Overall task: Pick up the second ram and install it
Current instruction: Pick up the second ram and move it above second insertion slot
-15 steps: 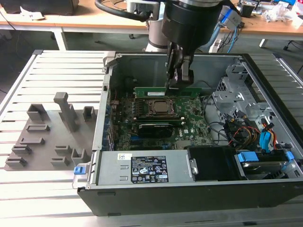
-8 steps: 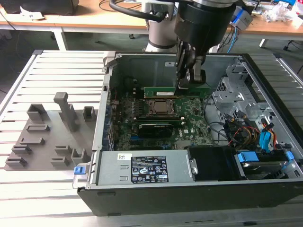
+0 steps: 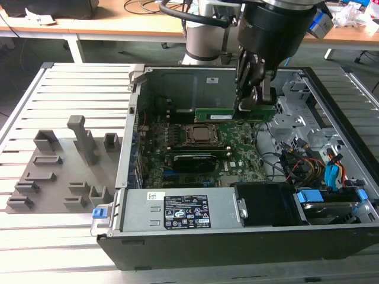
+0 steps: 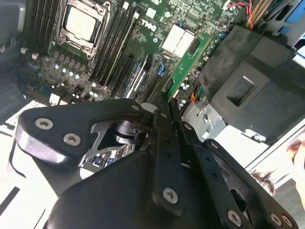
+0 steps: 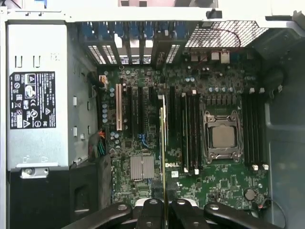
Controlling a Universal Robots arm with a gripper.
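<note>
**Second ram clamped in gripper, held above motherboard**

You've got the gripper [image 3: 251, 97] closed on the second ram [image 3: 228, 114], inside the open PC case [image 3: 195, 236]. In the exterior view the stick hangs edge-down from the fingers, long side running toward the exterior view's left, just above the far part of the motherboard [image 3: 237, 148] and behind the CPU socket [image 3: 203, 135]. Gripper has it by the end nearer the exterior view's right; the rest of the stick juts out free.

In the first wrist view you're looking straight down the ram [image 5: 162, 143]: it shows as a thin edge-on green strip coming out from between the fingers [image 5: 183, 210], running across the board between the dark expansion slots [image 5: 136, 107] and the memory slots [image 5: 190, 131] beside the CPU socket [image 5: 223, 137]. Can't tell from these views if its lower edge touches a slot or is still clear.

Second wrist view: ram [image 4: 190, 59] sticks out past the fingertips [image 4: 159, 112], tilted across the frame, motherboard [image 4: 143, 28] behind it.

Grey holder blocks [image 3: 59, 171] sit on the slatted table [image 3: 35, 94] outside the case, at the exterior view's left, well apart from the gripper. Power supply [image 3: 183, 210] along the case's near wall.
</note>
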